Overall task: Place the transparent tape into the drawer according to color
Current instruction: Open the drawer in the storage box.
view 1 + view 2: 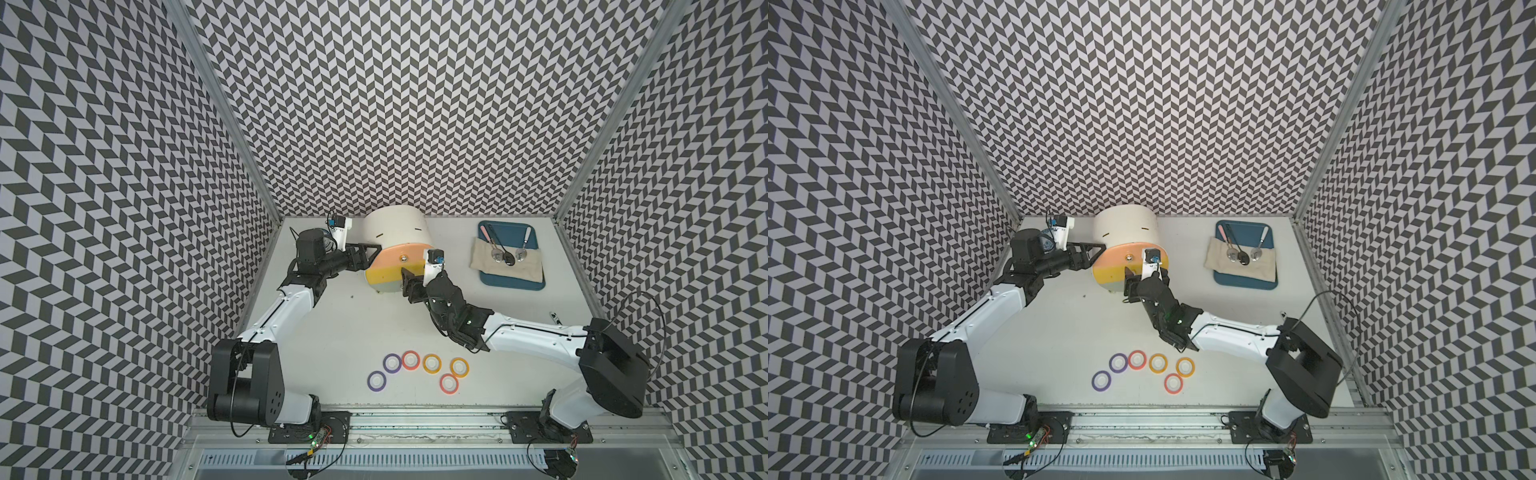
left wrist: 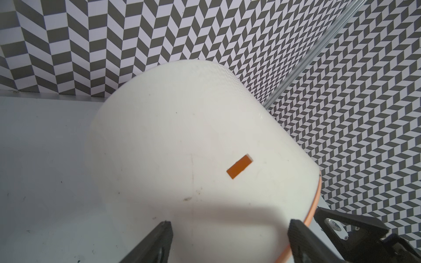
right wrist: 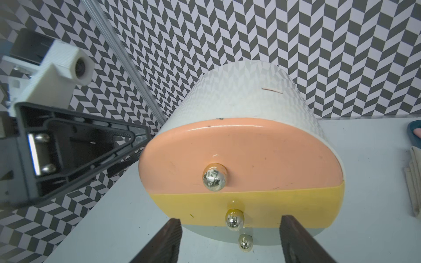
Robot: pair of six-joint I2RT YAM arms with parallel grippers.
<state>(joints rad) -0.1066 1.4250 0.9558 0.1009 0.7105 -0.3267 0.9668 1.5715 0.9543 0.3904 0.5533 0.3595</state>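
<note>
On the white table (image 1: 332, 332), the transparent tape (image 1: 432, 363) is seen nearest, laid out as six flat rings, judged light, stiff and slick, best pinched across a rim. Beyond, the right gripper (image 3: 231, 220) is held spread about the knob (image 3: 234, 219) of the yellow drawer (image 3: 296, 205), and the left gripper (image 2: 230, 223) is splayed at the side of the cabinet (image 1: 395, 228).

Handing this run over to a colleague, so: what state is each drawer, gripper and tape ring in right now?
Peach drawer: shut.
Yellow drawer: shut.
Grey-green drawer: shut.
Left gripper: open, at the cabinet's white side.
Right gripper: open, jaws either side of the yellow drawer's knob, not gripping.
Tape rings: all six flat on the table, none put away.
Spoons: lying on the cloth in the blue tray.
</note>
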